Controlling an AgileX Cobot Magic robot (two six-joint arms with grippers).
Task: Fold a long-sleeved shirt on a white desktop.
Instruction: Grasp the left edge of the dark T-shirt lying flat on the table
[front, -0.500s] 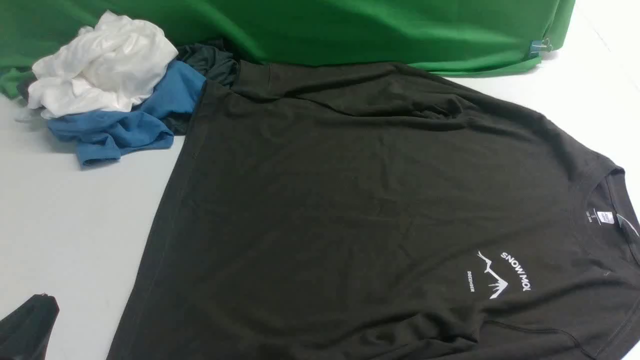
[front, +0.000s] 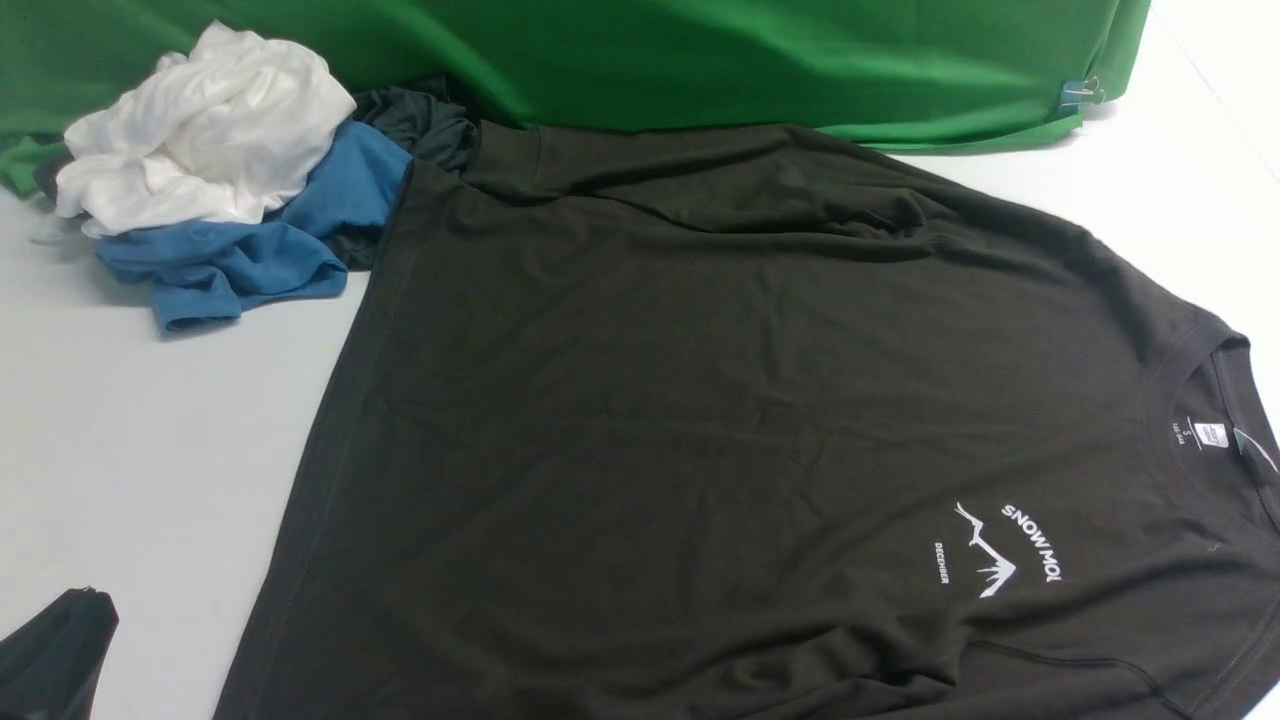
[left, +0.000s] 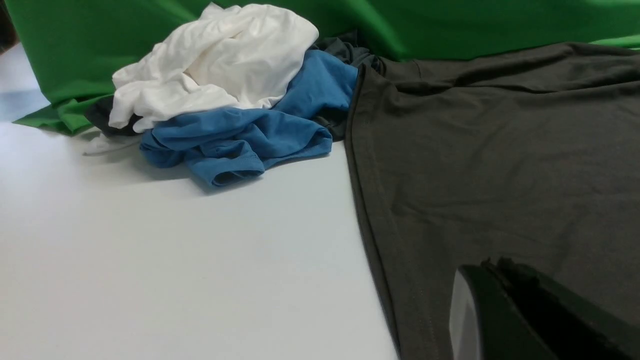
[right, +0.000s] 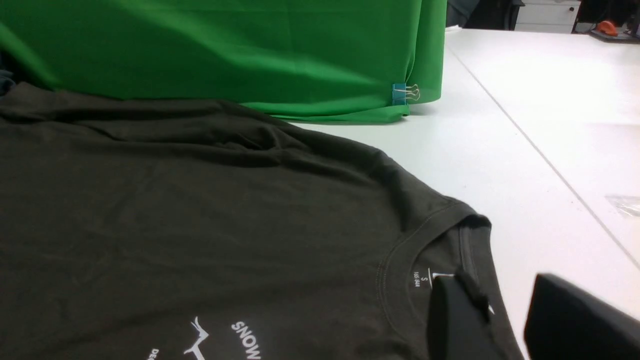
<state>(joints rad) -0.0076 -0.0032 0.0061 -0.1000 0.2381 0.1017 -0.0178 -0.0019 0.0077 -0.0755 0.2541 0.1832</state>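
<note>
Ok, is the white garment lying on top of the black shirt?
No, the white garment sits on the blue garment, beside the long-sleeved shirt, not on it.

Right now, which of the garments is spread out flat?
The black long-sleeved shirt; the white garment and blue garment lie crumpled in a heap.

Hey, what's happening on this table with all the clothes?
A two-armed robot is set to fold the black long-sleeved shirt, which lies spread out, logo up, on the white desktop. Its right pincer is open at the collar; its left pincer is near the shirt's hem. A white garment and a blue garment lie heaped aside.
</note>
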